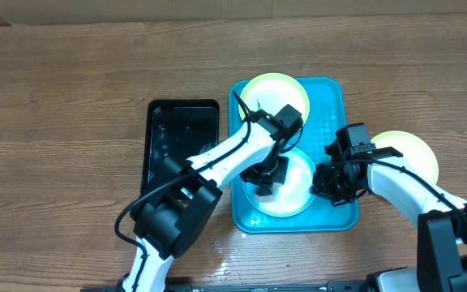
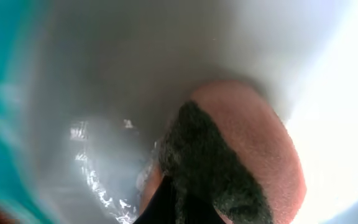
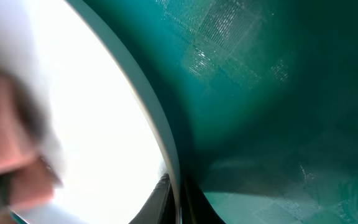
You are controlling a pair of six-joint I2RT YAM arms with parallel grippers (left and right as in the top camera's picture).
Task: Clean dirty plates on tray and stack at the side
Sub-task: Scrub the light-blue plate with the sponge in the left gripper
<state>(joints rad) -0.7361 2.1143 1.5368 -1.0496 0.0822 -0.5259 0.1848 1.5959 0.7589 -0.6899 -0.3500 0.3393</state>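
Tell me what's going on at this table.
The left tool presses a sponge onto the pale plate in the turquoise tray, apparently scrubbing it. The right tool grips that plate's rim at its right edge. One yellow-green plate lies at the tray's far end; a second yellow-green plate sits on the table, right of the tray.

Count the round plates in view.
3: one yellow-green round plate at the turquoise tray's far end, one pale white plate at its near end, one yellow-green plate on the table right of it.
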